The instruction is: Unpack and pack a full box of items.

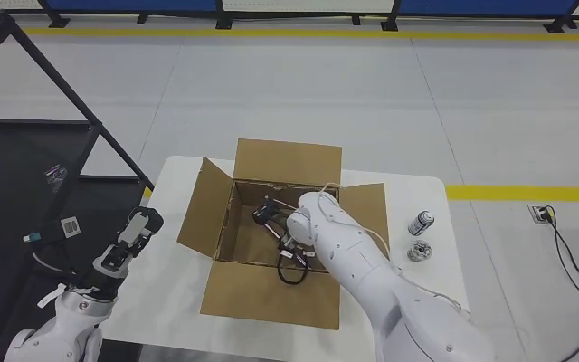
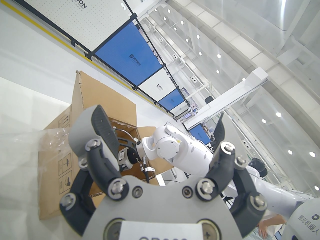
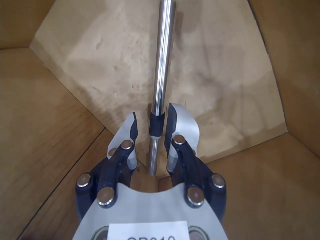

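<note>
Left pincer (image 2: 160, 116) gapes wide and empty, held off the left side of the box (image 1: 271, 294). Right pincer (image 3: 153, 112) sits deep inside it, jaws narrow, straddling the black band of a chrome rod (image 3: 163, 51) that lies on the box floor, not yet clamped. Likely trouble: the slick round steel rolls or squirts free on closing, or the rod, gripped toward one end, droops and snags a flap.

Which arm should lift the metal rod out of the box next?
Right. The right gripper is down inside the cardboard box, open and straddling the metal rod. The left gripper sits open outside the box, off to the side, pointing upward.
</note>
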You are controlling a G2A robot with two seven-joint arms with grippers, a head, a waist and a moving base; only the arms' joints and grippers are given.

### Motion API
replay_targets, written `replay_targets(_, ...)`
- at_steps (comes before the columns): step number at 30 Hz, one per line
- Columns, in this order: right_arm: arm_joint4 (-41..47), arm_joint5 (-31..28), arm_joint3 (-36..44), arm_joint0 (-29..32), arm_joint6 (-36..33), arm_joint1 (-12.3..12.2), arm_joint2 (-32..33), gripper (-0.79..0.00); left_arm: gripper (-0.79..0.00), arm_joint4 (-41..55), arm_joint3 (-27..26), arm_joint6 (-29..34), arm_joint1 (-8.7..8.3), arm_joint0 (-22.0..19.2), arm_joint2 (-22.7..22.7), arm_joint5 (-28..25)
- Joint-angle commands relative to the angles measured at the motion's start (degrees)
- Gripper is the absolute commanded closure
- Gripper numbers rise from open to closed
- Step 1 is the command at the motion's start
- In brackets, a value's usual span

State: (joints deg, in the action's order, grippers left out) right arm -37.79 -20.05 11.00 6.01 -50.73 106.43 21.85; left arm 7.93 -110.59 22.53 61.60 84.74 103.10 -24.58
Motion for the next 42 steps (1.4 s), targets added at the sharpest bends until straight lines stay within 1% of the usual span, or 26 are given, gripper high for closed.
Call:
replay_targets(1, 0.0, -0.2, -0.1, -0.3, 0.5, 0.0, 0.2, -0.329, -0.785, 0.0, 0.0, 0.0, 0.00, 0.0, 0.0, 0.0)
replay_targets(9, 0.3, -2.4, 1.2, -2.8, 3.5, -0.2, 1.6, -0.323, -0.785, 0.0, 0.0, 0.0, 0.00, 0.0, 0.0, 0.0)
replay_targets(12, 0.2, -4.2, 2.4, -3.8, 4.7, -0.5, 2.1, -0.323, -0.785, 0.0, 0.0, 0.0, 0.00, 0.0, 0.0, 0.0)
replay_targets(15, 0.1, -5.3, 4.0, -4.8, 5.4, -1.0, 2.7, -0.345, -0.785, 0.0, 0.0, 0.0, 0.00, 0.0, 0.0, 0.0)
replay_targets(17, -0.5, -5.7, 6.6, -5.0, 5.9, -1.4, 3.0, -0.363, -0.785, 0.0, 0.0, 0.0, 0.00, 0.0, 0.0, 0.0)
replay_targets(22, -2.2, -5.0, 12.5, -5.1, 7.3, -3.4, 4.3, -0.372, -0.785, 0.0, 0.0, 0.0, 0.00, 0.0, 0.0, 0.0)
replay_targets(25, -3.2, -3.2, 17.6, -4.2, 7.3, -5.4, 6.0, -0.385, -0.785, 0.0, 0.0, 0.0, 0.00, 0.0, 0.0, 0.0)
replay_targets(26, -3.9, -2.0, 19.7, -3.8, 6.9, -6.3, 6.6, -0.394, -0.785, 0.0, 0.0, 0.0, 0.00, 0.0, 0.0, 0.0)
replay_targets(27, -4.8, 0.0, 22.8, -3.0, 5.9, -7.5, 7.6, -0.437, -0.785, 0.0, 0.0, 0.0, 0.00, 0.0, 0.0, 0.0)
replay_targets(29, -6.0, 1.7, 28.0, -1.6, 4.7, -9.2, 9.4, -0.465, -0.785, 0.0, 0.0, 0.0, 0.00, 0.0, 0.0, 0.0)
replay_targets(31, -8.5, 4.6, 35.0, 0.8, 2.4, -11.7, 11.9, -0.554, -0.785, 0.0, 0.0, 0.0, 0.00, 0.0, 0.0, 0.0)
replay_targets(33, -11.3, 7.0, 43.6, 4.4, -0.3, -14.4, 15.3, -0.625, -0.785, 0.0, 0.0, 0.0, 0.00, 0.0, 0.0, 0.0)
replay_targets(36, -16.1, 9.7, 58.8, 12.4, -4.5, -18.6, 22.2, -0.720, -0.785, 0.0, 0.0, 0.0, 0.00, 0.0, 0.0, 0.0)
replay_targets(37, -18.2, 10.3, 64.0, 15.4, -6.1, -19.9, 24.7, -0.776, -0.785, 0.0, 0.0, 0.0, 0.00, 0.0, 0.0, 0.0)
replay_targets(40, -23.8, 12.3, 78.0, 24.5, -9.8, -22.8, 31.6, -0.785, -0.785, 0.0, 0.0, 0.0, 0.00, 0.0, 0.0, 0.0)
replay_targets(42, -27.5, 14.3, 84.5, 29.5, -11.7, -24.2, 36.0, -0.785, -0.785, 0.0, 0.0, 0.0, 0.00, 0.0, 0.0, 0.0)
